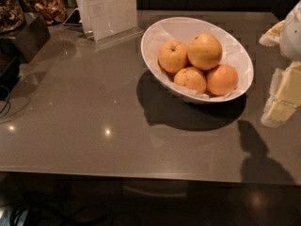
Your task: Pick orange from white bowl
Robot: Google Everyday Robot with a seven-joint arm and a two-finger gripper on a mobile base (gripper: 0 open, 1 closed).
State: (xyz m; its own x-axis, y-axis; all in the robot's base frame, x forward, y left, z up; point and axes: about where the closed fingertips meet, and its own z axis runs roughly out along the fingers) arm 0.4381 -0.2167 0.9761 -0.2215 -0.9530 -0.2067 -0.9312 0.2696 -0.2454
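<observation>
Though cropped, pincer (283, 97) near white bowl (147, 47).

Counter (84, 112): smooth grey-brown slab, polished, catching light glints. White bowl (151, 41): glossy, lined with crinkled matt paper (165, 28). Orange (204, 51): pale, finely pebbled peel, soft sheen. Sign holder (110, 8): clear plastic. Pincer (284, 95), at the right edge over the counter: cream, matt, plastic-looking.

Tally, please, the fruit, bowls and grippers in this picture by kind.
Largest orange: 1
Smaller oranges: 3
White bowl: 1
Gripper, at the right edge beside the bowl: 1
Total: 6
</observation>
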